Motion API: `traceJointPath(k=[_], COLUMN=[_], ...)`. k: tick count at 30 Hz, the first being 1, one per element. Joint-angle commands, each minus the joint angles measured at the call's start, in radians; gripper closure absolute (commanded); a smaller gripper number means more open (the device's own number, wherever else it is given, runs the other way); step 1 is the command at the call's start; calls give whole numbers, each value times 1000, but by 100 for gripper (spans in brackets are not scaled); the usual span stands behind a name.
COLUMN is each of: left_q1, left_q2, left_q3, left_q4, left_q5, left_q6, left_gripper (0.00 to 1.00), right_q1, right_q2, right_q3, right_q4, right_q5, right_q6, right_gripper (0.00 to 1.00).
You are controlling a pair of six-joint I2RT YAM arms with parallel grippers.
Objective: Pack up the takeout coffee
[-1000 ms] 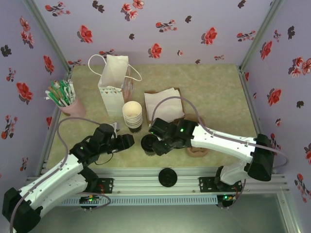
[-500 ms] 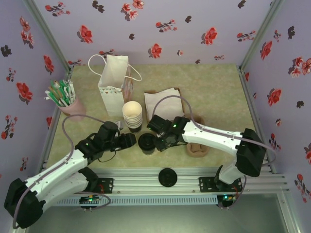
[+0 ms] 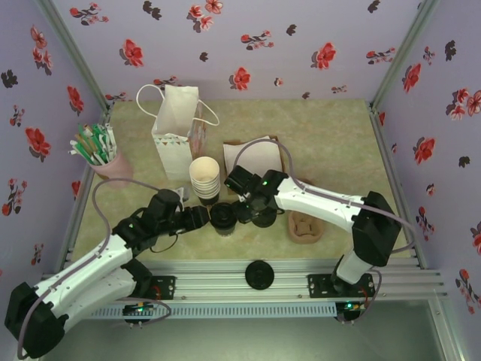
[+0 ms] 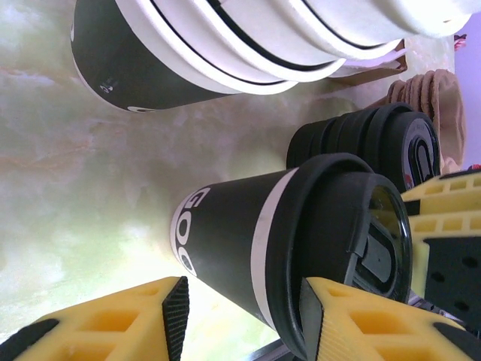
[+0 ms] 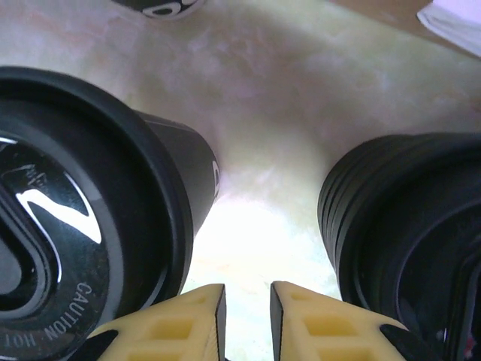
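Tabletop [image 3: 338,150] takeout coffee [image 4: 240,241] stands just beyond left pincer [image 4: 244,295].

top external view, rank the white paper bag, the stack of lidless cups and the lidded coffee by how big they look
1. white paper bag
2. stack of lidless cups
3. lidded coffee; its lid looks nearly as wide as the stack's rim

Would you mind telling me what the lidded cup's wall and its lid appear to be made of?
The cup wall looks like matte black paper, with printed white lettering and a pale band under the rim. Its lid looks like moulded black plastic, semi-gloss: raised lettering and light glints show on it.
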Motion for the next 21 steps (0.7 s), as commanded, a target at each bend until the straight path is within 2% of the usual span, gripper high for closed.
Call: traceJointPath(k=[1,6,13,21], left_q1=[-6,-18,-93,-105], left_q2=[-27,-53,-48,-128], left_q3=[-15,-26,-52,-7], left_q4=[-24,-19,41,-80], left_q5=[-7,6,3,-49], left_q6=[8,-20,-83,-70], left_gripper=[55,57,58,58], right_q1=[-17,-45,-70,-70], right_q2=[29,41,16,-136], right_q3=[45,66,56,-55], right_q4=[9,9,27,94], right_q5=[-17,-25,-45,-64], right_q6=[-28,-37,-23,75], right_gripper=[75,74,71,72])
